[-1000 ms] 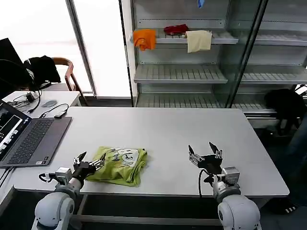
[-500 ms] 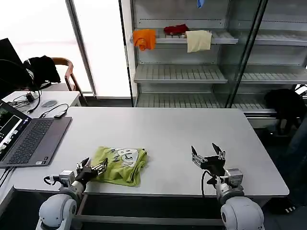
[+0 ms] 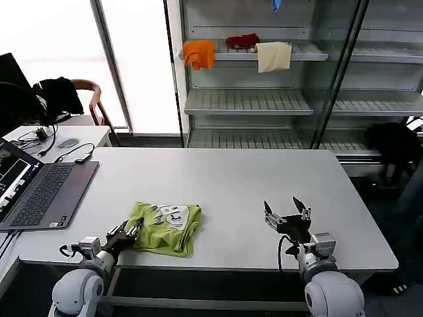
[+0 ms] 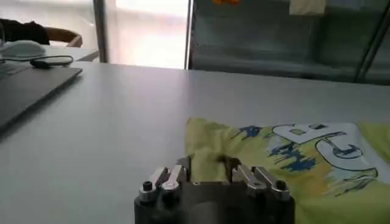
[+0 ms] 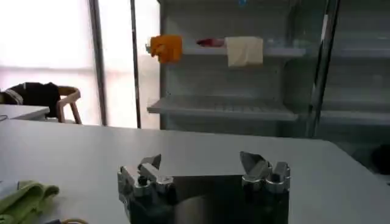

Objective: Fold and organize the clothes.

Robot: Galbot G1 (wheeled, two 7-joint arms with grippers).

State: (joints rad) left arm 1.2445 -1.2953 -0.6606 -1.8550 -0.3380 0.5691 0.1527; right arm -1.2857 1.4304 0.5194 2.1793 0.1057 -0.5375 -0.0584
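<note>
Front left, folded T-shirt [image 3: 164,227] on white table [image 3: 264,185]; shelving [image 3: 264,72] behind.

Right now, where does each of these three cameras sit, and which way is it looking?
Head view: high on the robot, facing down at the table; left hand, right hand show.
Left wrist view: behind the left hand, facing the green T-shirt it pinches.
Right wrist view: behind the open right hand, facing the shelves.
Head and left wrist views share the T-shirt.
</note>
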